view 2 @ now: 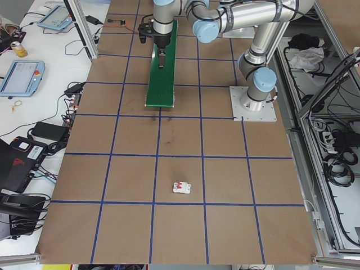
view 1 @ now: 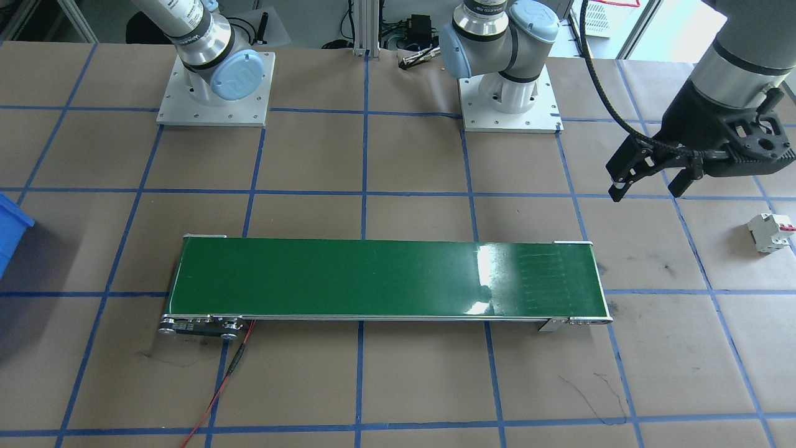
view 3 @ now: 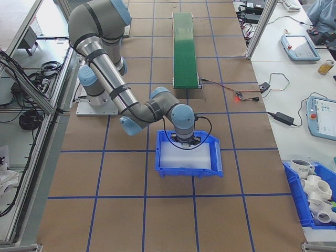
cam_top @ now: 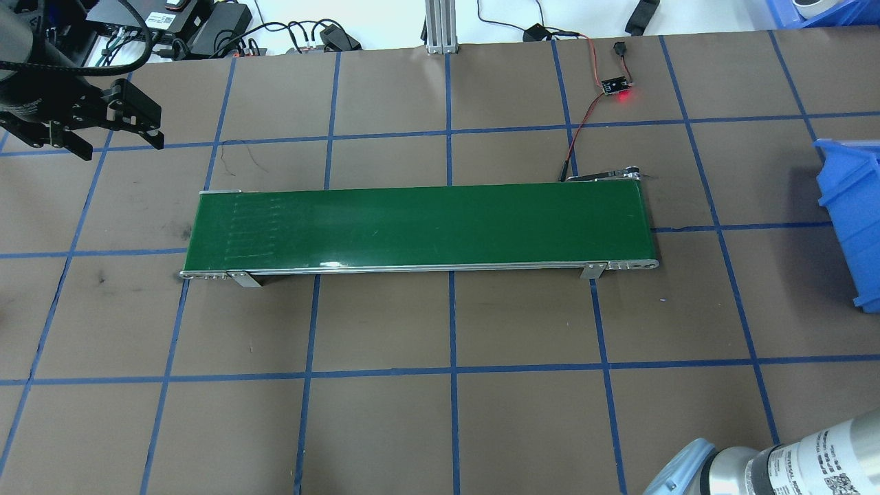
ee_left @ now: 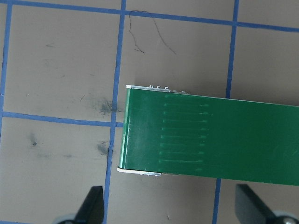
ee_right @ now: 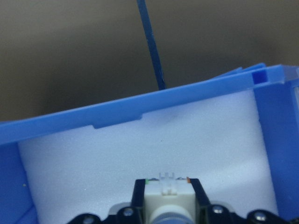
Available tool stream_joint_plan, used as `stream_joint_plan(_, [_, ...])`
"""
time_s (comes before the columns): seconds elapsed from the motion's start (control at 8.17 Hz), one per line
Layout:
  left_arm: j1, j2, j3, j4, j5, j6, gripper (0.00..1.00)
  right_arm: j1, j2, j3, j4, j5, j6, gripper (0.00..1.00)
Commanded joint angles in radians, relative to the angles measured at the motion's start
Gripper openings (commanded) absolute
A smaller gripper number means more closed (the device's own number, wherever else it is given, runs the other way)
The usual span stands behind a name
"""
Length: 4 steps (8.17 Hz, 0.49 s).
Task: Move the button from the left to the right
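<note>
Two arms, split jobs: right gripper (ee_right: 163, 205) at bottom centre of its wrist view clamps the button (ee_right: 168, 196) over the blue bin (ee_right: 140, 116)'s white foam. Left gripper (view 1: 650, 177) hangs spread, empty, upper right. Judged placing step; next: lower, let go.

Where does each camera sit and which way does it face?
Front-facing: across the table, facing both arm bases; conveyor central, left gripper at view's right.
Overhead: behind the robot, looking down; left gripper top left, right elbow bottom right.
Exterior left: table's end, circuit breaker nearest; left arm near.
Exterior right: opposite end; right arm reaches into the blue bin.
Left wrist: straight down on the conveyor's end; open fingertips.
Right wrist: into the bin; right gripper holds the button.
Shared: front-facing and overhead show the whole conveyor.
</note>
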Motion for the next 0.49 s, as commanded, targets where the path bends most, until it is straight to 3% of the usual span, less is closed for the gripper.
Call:
stream_joint_plan(0.0, [-0.001,0.008,-0.001,0.0,-0.011,-0.033,1.0,-0.008,0.11,0.024,-0.151,-0.01,-0.025,0.0])
stream_joint_plan(0.12, [-0.003,-0.004,-0.002,0.0,-0.008,-0.116,1.0,-0.008,0.113,0.025,-0.148,-0.013,-0.019,0.15])
stream_joint_plan(0.24, [-0.005,0.003,0.002,0.001,-0.009,-0.191,1.0,-0.008,0.116,0.033,-0.125,0.0,-0.009,0.93])
stream_joint_plan(0.37, [-0.011,-0.007,0.004,0.003,-0.009,-0.182,1.0,-0.008,0.108,0.034,-0.111,-0.003,-0.01,1.0])
